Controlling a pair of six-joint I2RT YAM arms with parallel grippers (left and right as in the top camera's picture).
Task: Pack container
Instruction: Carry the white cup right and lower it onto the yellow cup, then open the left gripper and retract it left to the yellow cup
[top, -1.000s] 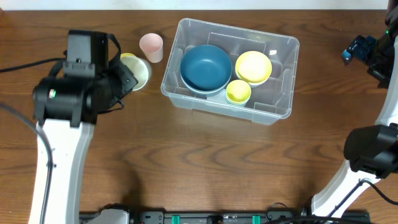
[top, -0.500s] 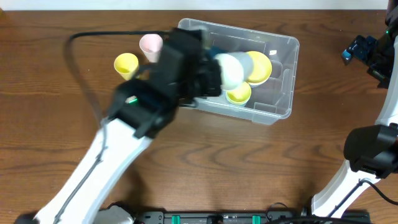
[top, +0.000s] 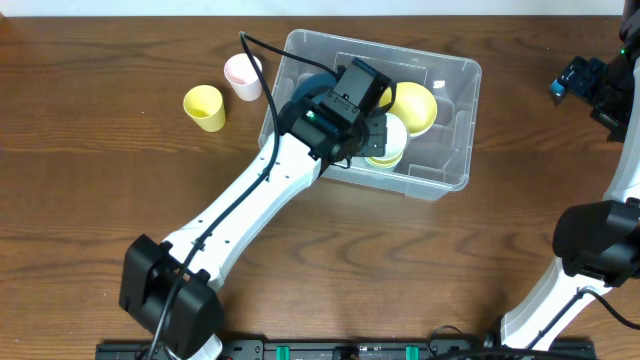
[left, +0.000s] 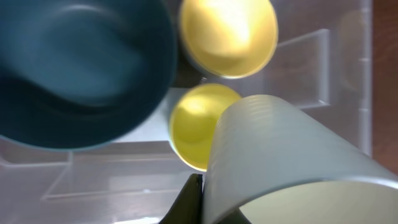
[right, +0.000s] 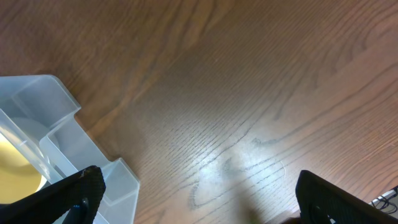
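Note:
The clear plastic container (top: 452, 160) stands at the back centre of the table. It holds a blue bowl (top: 300, 97), a yellow bowl (top: 418, 106) and a small yellow bowl (top: 384, 157). My left gripper (top: 372, 130) reaches into it, shut on the wall of a pale grey-green bowl (top: 396, 133) held just above the small yellow bowl. In the left wrist view the pale bowl (left: 280, 155) is pinched by my left gripper (left: 204, 194), above the small yellow bowl (left: 189, 124), with the blue bowl (left: 81, 68) to the left. My right gripper (top: 580, 80) is open and empty at the far right.
A yellow cup (top: 205, 107) and a pink cup (top: 241, 75) stand on the table left of the container. In the right wrist view my right gripper (right: 199, 193) hovers over bare wood, with a container corner (right: 59, 124) at the left.
My left arm has swung right from the table's left side, carrying the pale bowl into the container above the small yellow bowl. The yellow cup stays behind. The right arm has not moved.

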